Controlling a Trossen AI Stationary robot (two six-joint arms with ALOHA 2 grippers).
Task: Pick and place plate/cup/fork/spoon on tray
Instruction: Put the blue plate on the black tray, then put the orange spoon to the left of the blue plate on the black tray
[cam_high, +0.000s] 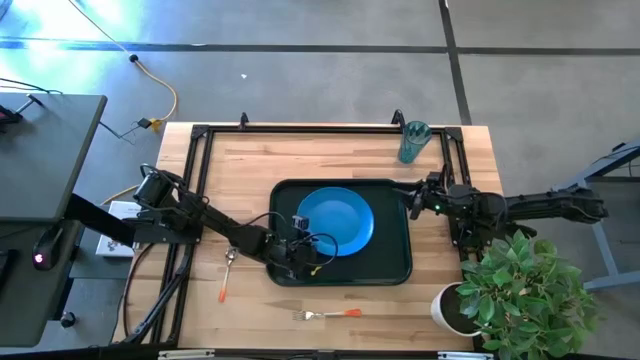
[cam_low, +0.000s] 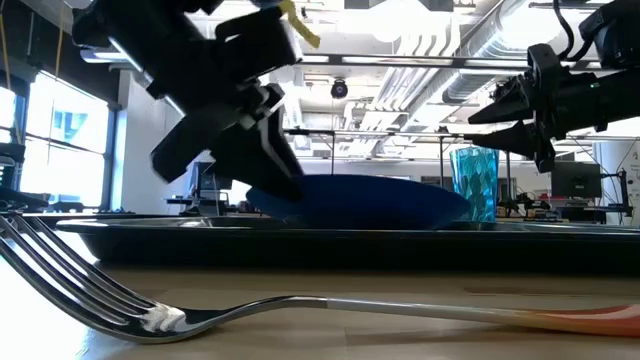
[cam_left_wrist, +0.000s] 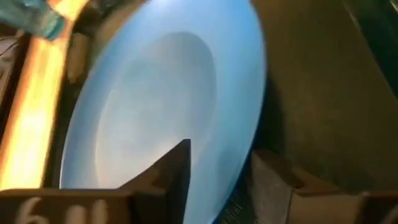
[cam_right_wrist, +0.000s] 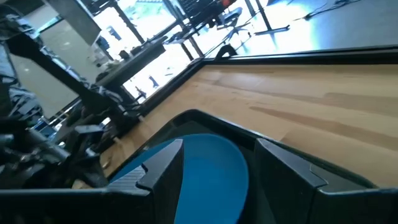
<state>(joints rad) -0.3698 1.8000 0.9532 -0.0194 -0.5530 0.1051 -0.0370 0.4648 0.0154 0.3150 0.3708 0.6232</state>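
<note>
The blue plate (cam_high: 335, 220) lies flat in the middle of the dark tray (cam_high: 392, 262). My left gripper (cam_high: 300, 250) is open at the plate's near left rim (cam_left_wrist: 239, 180), with one finger over the plate and the other outside the rim. My right gripper (cam_high: 412, 200) is open and empty above the tray's far right corner. The teal cup (cam_high: 413, 142) stands upright at the table's far right. The spoon (cam_high: 228, 272) lies on the table left of the tray. The fork (cam_high: 325, 314) lies near the front edge.
A potted plant (cam_high: 520, 290) stands at the table's near right corner, close to my right arm. A black frame (cam_high: 300, 130) runs along the table's far and side edges. Bare wood lies between the tray and the cup.
</note>
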